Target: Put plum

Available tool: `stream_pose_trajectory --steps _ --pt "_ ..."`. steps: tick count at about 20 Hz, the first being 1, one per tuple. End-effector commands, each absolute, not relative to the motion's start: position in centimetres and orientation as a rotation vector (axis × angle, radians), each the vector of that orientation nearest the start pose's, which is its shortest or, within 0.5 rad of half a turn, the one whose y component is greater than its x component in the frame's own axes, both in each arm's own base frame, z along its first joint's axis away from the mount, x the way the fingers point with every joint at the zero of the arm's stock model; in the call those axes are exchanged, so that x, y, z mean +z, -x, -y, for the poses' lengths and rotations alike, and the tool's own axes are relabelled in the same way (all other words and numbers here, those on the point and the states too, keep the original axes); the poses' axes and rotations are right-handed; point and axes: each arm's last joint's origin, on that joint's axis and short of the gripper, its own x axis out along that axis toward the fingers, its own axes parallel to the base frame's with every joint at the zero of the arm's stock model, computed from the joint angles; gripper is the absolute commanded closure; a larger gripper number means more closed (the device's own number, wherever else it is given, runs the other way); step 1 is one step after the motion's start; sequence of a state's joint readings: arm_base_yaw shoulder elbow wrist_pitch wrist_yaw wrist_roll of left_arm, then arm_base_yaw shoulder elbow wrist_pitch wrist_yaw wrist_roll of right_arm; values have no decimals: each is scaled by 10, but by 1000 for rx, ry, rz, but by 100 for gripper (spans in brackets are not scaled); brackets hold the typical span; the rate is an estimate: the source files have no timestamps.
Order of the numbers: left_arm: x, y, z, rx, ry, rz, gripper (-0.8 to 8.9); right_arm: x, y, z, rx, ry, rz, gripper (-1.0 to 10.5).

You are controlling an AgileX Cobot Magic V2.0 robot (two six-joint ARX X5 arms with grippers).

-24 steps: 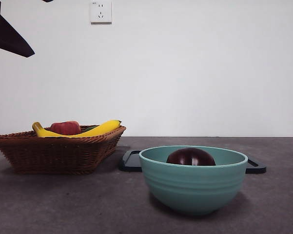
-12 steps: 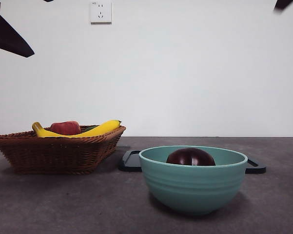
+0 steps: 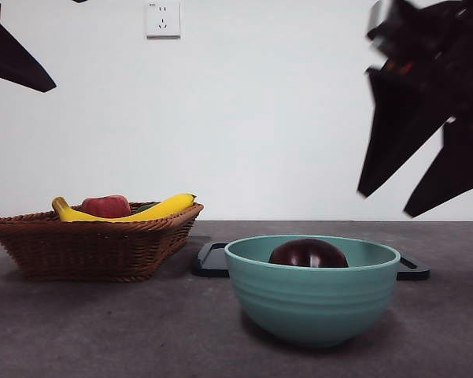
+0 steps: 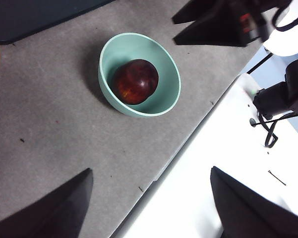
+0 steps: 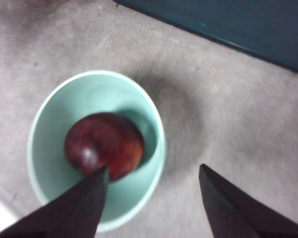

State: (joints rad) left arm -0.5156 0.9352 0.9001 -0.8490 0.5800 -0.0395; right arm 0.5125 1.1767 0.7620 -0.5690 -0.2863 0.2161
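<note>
In the front view the rim of the pale green ceramic bowl [image 3: 312, 290] hides the lower half of the dark maroon glossy plum [image 3: 308, 253], and the bowl also covers the middle of the flat black tray [image 3: 212, 261] behind it. The right claw [image 3: 409, 205] is motion-blurred and cut off by the right edge. A black tip [image 3: 16, 55] at the top left corner is cropped too.

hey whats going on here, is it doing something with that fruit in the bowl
The right gripper hangs above and to one side of the green bowl, jaws open and holding nothing. The plum sits loose inside the bowl, untouched. The left gripper waits high up, open and empty. A wicker basket with a banana and a red fruit stands off to the side.
</note>
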Motion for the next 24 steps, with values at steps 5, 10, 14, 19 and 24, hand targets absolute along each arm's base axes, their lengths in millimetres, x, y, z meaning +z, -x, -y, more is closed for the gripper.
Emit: stream_pose_trajectory --steps 5,10,14,19,24 --pt "299 -139 99 -1020 61 -934 439 196 -201 -138 567 -4 -1124 753" --pt "299 -139 99 -1020 61 -932 439 187 -203 -149 572 18 -1133 853" --pt "299 -139 99 -1020 61 -931 439 186 -203 -152 581 23 -1129 938" --pt "299 -139 99 -1020 61 -931 439 187 -204 -152 580 8 -1121 938" --pt "299 -139 99 -1020 61 -931 439 211 -214 -159 592 -22 -1066 938"
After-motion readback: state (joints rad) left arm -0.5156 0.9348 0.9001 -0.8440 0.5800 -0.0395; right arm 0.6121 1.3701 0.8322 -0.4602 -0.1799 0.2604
